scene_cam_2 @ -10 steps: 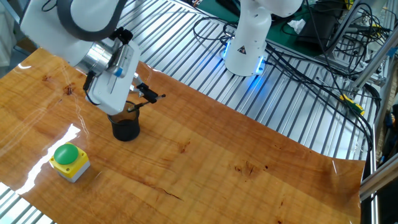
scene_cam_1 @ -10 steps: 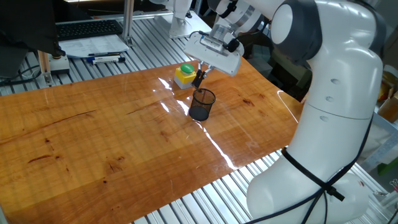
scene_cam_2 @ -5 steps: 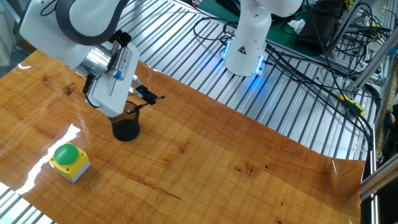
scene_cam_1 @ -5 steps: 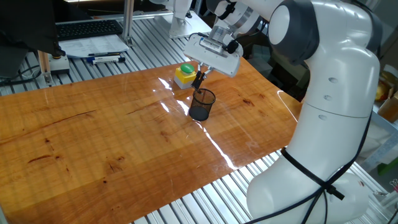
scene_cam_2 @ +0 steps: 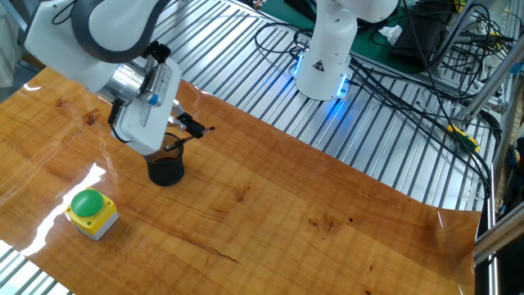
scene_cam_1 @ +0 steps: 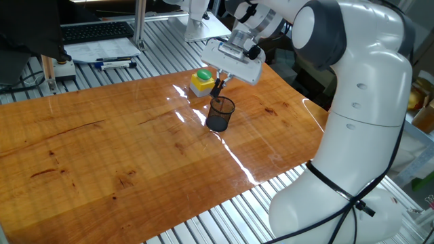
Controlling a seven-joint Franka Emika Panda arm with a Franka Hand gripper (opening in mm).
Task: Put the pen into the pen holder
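Since a second ago I've barely moved: my gripper (scene_cam_1: 218,84) sits at about the same height over the pen holder (scene_cam_1: 220,114), same lateral position. Nothing else on the table has shifted.

State now: the pen (scene_cam_2: 193,128) is clamped between my fingers, held above the cup, not yet inside. In the other fixed view it sticks out sideways from my hand, tilted, with its tip pointing away from the arm, well off vertical. The lower end is near the holder's rim; I can't tell whether it touches the rim or hangs just above it, my hand blocks that spot. In one fixed view only a short dark stub shows below my palm, right over the cup mouth.

Fingers: closed on the pen, judging from it staying aloft, though the pads themselves are mostly hidden under the white hand housing.

Holder stands upright on the wooden table (scene_cam_1: 122,149), just beside the yellow box with the green button (scene_cam_1: 201,80). Cup looks empty through the mesh, as far as I can see.

Progress: pick is done, transport is done, I'm at the cup. Left: get the pen more upright, line its lower end inside the rim, lower, release. Risk as I read it: at this tilt the pen could catch the rim or tip the light cup.
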